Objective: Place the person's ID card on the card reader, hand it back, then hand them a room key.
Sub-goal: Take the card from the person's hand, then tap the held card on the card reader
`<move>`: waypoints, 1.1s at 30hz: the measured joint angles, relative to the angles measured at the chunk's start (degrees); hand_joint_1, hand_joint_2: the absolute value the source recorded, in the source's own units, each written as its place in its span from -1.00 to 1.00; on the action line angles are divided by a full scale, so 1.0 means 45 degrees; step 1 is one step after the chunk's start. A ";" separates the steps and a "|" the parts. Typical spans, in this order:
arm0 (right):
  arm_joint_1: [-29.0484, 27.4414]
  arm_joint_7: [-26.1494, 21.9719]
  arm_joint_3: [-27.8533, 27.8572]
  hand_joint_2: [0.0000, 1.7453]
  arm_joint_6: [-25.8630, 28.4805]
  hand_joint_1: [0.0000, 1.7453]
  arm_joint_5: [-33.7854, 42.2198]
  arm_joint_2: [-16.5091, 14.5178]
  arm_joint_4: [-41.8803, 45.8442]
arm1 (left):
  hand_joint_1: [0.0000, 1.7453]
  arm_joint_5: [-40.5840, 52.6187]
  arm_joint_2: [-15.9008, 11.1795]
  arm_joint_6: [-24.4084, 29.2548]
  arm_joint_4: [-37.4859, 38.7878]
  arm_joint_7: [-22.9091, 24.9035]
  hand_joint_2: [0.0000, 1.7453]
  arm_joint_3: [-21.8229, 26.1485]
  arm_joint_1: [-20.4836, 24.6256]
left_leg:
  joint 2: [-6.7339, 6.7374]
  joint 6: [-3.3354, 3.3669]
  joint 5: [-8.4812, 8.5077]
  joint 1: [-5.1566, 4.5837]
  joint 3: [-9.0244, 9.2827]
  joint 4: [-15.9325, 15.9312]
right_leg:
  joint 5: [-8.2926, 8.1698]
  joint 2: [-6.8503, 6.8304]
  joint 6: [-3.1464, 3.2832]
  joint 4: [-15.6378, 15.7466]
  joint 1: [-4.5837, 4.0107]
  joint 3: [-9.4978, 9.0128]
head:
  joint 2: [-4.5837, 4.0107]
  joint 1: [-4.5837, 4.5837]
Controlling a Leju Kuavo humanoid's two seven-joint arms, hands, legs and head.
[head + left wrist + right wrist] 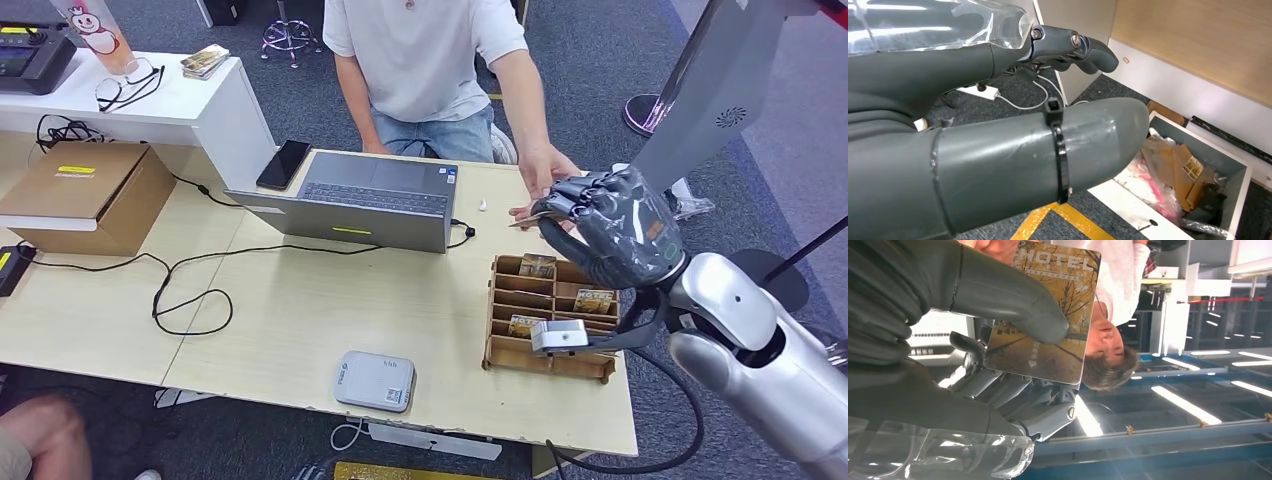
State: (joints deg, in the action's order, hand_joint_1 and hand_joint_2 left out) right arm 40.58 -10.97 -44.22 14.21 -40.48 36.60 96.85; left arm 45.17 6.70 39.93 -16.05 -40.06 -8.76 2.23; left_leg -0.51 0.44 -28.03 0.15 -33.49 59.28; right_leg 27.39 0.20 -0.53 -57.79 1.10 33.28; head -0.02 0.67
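Right hand [605, 225] raised at centre right of the head view, above the far end of the wooden card rack [548, 345], fingers closed on a room key card [1045, 310]. In the right wrist view, card pinned flat between the thick grey thumb [1013, 297] and the darker fingers [1018, 395] behind it (printed face legible: "HOTEL" over an autumn tree scene). In the head view, only a thin edge of the card visible at the fingertips, pointing toward the person's hand [545, 175]. Person's hand extended over the table edge [300, 400], just beside the robot's fingertips; contact with the card not determinable.

Left hand [998, 145] seen in the left wrist view, hanging over grey carpet and a white bin of paper scraps [1193, 175]; thumb and fingers extended and apart, nothing held.

More key cards [595, 300] standing in the rack's slots, lower right of the table. Grey card reader [375, 380] at lower centre, near the front table edge, top bare. ID card not identifiable in any view.

Open laptop [355, 205] at upper centre, black phone [283, 163] beside it to the left. Cardboard box [85, 195] at far left.
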 joint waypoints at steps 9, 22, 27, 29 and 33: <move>-0.0036 -0.0001 -0.0086 1.00 -0.1363 1.00 0.2923 -0.0219 0.0859 | -1.00 0.1477 0.0029 0.0000 0.0002 0.0000 -1.00 0.1310 -0.0006 | 0.0000 0.0000 0.0000 0.0001 -0.0002 -0.0002 | 0.0000 0.0000 0.0000 -0.0002 -0.0001 0.0000 | 0.0000 0.0000; 0.0154 0.2376 -0.1055 1.00 -0.5856 1.00 0.9914 -0.0668 0.2020 | -1.00 0.2951 0.0511 0.0000 0.0004 0.0000 -1.00 0.3440 -0.0035 | -0.0009 0.0000 0.0000 0.0000 -0.0003 -0.0001 | 0.0001 -0.0008 -0.0001 -0.0001 0.0000 0.0000 | 0.0000 0.0000; -0.0141 0.3711 -0.2026 1.00 -0.5802 1.00 1.0366 -0.0545 0.2860 | -1.00 0.3045 0.0605 0.0000 0.0007 0.0000 -1.00 0.3786 -0.0107 | -0.0009 -0.0003 -0.0003 0.0000 -0.0004 -0.0001 | 0.0003 -0.0003 0.0000 0.0000 0.0000 0.0006 | 0.0000 0.0001; -0.0064 0.3977 -0.2420 1.00 -0.5889 1.00 1.0469 -0.0478 0.3085 | -1.00 0.3046 0.0635 0.0000 0.0007 0.0000 -1.00 0.3851 -0.0130 | -0.0008 -0.0003 -0.0003 0.0001 -0.0005 -0.0002 | 0.0003 -0.0003 0.0000 -0.0001 -0.0001 0.0006 | 0.0000 0.0001; 0.0359 0.4429 -0.3134 1.00 -0.6178 1.00 1.0577 -0.0455 0.3275 | -1.00 0.3046 0.0691 0.0000 0.0007 0.0000 -1.00 0.3916 -0.0167 | -0.0006 -0.0003 -0.0002 0.0002 -0.0003 -0.0002 | 0.0002 -0.0002 0.0001 -0.0001 -0.0002 0.0005 | 0.0000 0.0000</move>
State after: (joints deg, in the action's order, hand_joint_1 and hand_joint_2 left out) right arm 42.20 8.96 -58.33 -13.59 7.11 34.56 111.59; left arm 58.88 9.81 39.93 -16.02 -40.06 8.86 1.47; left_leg -0.53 0.43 -28.04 0.16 -33.50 59.27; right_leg 27.40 0.19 -0.52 -57.80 1.09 33.31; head -0.02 0.67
